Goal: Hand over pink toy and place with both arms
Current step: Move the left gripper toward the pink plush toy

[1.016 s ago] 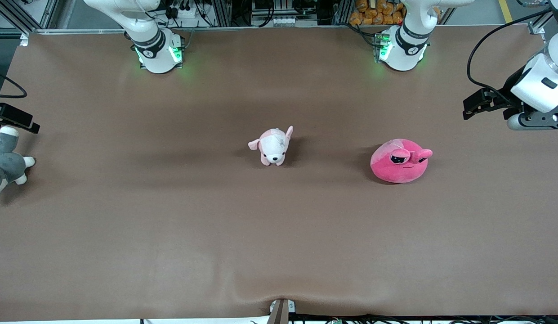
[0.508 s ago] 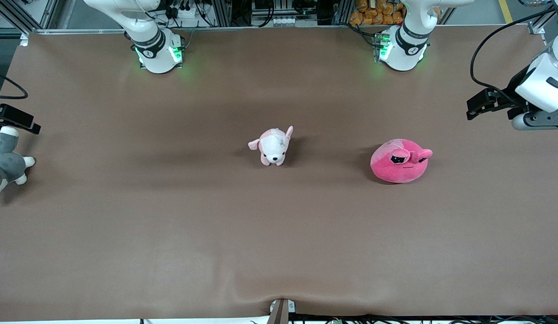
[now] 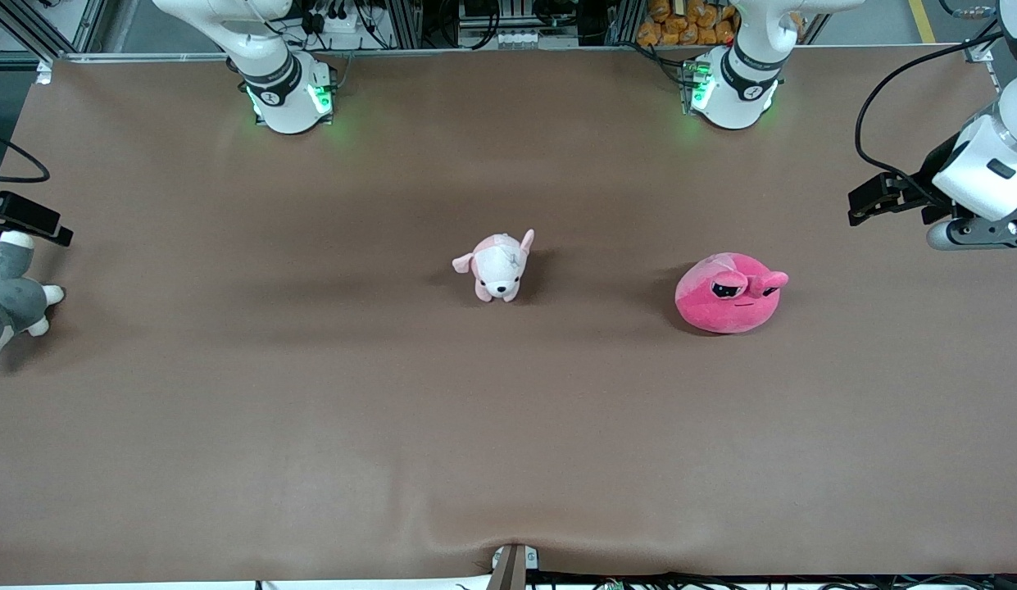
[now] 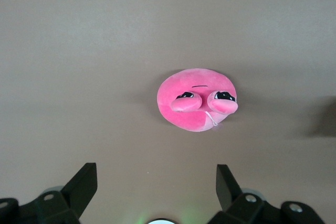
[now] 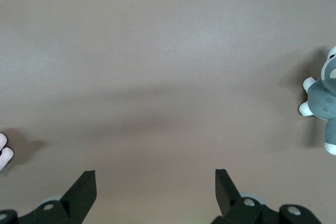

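pink toy (image 3: 728,292) – loose on bench (image 3: 508,459), toward left arm's end | left gripper (image 3: 867,201) – wide, up near that edge; unloaded for the pick | right gripper (image 3: 26,217) – wide; waits at other edge

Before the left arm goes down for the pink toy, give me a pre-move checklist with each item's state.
1. Left gripper open: ok, fingers spread wide.
2. Left gripper empty: ok.
3. Pink toy free on the table, nothing touching it: ok.
4. Left gripper over the toy: not ok, it hangs over the table just to the side of the toy.
5. Puppy plush apart from the toy: ok.
6. Right gripper open and empty for the handover: ok; it waits over the right arm's end near the grey plush.
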Controlling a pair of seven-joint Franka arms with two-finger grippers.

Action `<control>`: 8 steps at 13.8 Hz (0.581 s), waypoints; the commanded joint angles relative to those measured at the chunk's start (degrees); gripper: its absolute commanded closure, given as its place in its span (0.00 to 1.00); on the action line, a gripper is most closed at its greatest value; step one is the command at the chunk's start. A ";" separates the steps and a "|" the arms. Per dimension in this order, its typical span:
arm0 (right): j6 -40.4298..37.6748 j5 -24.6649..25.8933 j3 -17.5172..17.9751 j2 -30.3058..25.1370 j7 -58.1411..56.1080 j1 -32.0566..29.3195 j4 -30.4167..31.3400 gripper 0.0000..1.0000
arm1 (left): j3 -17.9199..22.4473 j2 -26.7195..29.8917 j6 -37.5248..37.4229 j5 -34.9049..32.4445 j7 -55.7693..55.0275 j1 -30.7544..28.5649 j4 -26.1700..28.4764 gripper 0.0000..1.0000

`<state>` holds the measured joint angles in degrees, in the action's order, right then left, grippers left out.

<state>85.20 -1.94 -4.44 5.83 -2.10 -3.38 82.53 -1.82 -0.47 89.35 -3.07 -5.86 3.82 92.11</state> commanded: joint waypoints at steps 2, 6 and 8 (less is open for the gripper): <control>0.50 -0.78 0.22 -0.11 -1.24 -0.75 0.35 0.00 | 0.06 -1.46 0.38 -0.45 -0.47 -1.43 -0.79 0.00; 0.49 -1.39 0.22 -0.11 -2.82 -1.80 0.18 0.00 | 0.06 -2.78 1.97 0.08 -0.47 -1.79 -1.23 0.00; 0.50 -1.57 0.22 -0.11 -2.73 -1.80 0.27 0.00 | -0.02 -2.44 1.97 0.08 -2.12 -1.79 -1.23 0.00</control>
<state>85.32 -2.27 -4.63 6.03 -3.89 -4.23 82.53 -1.66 -2.77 91.33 -3.07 -6.37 2.15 92.02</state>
